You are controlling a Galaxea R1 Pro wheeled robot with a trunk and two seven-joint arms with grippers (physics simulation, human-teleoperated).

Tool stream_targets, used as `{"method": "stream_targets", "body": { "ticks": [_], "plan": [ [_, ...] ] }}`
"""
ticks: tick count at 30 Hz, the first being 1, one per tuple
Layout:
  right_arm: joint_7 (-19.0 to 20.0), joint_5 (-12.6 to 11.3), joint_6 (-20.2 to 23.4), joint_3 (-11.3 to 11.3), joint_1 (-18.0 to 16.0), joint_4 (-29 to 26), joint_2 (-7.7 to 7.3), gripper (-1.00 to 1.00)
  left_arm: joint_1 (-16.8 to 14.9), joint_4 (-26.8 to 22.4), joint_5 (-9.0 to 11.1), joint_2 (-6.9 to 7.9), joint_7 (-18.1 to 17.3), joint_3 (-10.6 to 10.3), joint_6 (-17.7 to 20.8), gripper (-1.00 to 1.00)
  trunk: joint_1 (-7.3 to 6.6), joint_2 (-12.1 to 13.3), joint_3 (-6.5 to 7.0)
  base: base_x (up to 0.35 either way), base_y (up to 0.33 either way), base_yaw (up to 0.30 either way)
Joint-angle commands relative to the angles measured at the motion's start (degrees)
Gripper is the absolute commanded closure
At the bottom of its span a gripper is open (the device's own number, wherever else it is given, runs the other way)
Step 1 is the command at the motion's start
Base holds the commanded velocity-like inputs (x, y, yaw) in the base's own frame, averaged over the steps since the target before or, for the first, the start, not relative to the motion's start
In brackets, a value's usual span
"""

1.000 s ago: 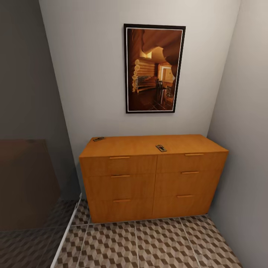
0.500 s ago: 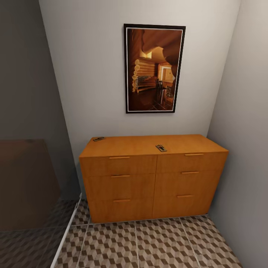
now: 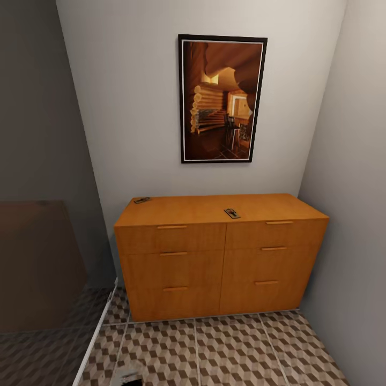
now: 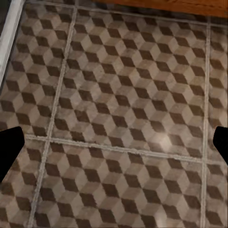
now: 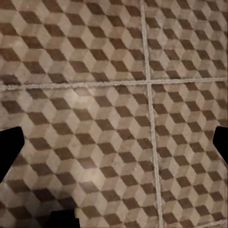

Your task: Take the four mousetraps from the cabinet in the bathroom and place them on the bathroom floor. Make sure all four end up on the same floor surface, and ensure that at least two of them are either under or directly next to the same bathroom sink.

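The bathroom floor (image 3: 230,348), tiled in brown, beige and white cubes with pale grout, spreads in front of the cabinet (image 3: 220,257), an orange-brown chest with six drawer fronts and thin bar handles set against the pale wall; above the cabinet hangs a black-framed picture (image 3: 222,99) of a log interior, with no writing legible on it. Two mousetraps lie on the cabinet top, one (image 3: 141,200) at its back left corner and one (image 3: 231,213) near its front edge at the middle; the left gripper (image 4: 114,145) and the right gripper (image 5: 114,145) each hang over floor tiles, dark fingertips spread wide with nothing between them.
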Motion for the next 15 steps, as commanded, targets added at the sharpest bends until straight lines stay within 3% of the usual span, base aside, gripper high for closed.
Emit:
{"method": "stream_targets", "body": {
  "ticks": [1, 2, 5, 6, 11, 12, 15],
  "plan": [
    [-0.3, 0.11, 2.02, 0.24, 0.02, -2.75, -0.08, -1.0, 0.02, -2.66, 0.57, 0.0, 0.16, 0.1, 1.65, -1.0, 0.0, -0.03, -0.08, 0.0, 0.0, 0.0],
    [-0.32, 0.13, 4.61, 0.11, 0.05, -7.28, -0.12, -1.0, 0.02, -7.08, 0.47, 0.03, 0.18, 0.1, 3.79, -1.0, 0.0, -0.03, -0.08, 0.0, 0.0, 0.0],
    [-0.35, 0.15, 8.13, -0.04, 0.03, -13.45, -0.15, -1.0, 0.02, -13.54, 0.4, 0.07, 0.21, 0.06, 6.27, -1.0, 0.0, -0.03, -0.08, 0.0, 0.0, 0.0],
    [-0.37, 0.14, 10.87, -0.14, 0.05, -17.83, -0.17, -1.0, 0.02, -18.39, 0.33, 0.08, 0.2, 0.04, 7.87, -1.0, 0.0, -0.03, -0.08, 0.0, 0.0, 0.0],
    [-0.45, 0.15, 17.82, -0.36, 0.05, -28.51, -0.18, -1.0, 0.02, -30.38, -0.78, 0.07, 0.03, -0.22, 11.8, -1.0, 0.0, -0.03, -0.08, 0.0, 0.0, 0.0],
    [-0.56, 0.18, 22.95, -0.48, 0.11, -37.09, -0.46, -1.0, -0.06, -39.3, -2.34, -0.11, -0.14, -1.2, 15.54, -1.0, 0.0, -0.03, -0.08, 0.0, 0.0, 0.0],
    [-0.71, 0.2, 27.11, -0.69, 0.21, -43.15, -0.56, -1.0, -0.24, -44.94, -3.18, -0.23, -0.19, -2.44, 18.7, -1.0, 0.0, -0.03, -0.08, 0.0, 0.0, 0.0]
  ]
}}
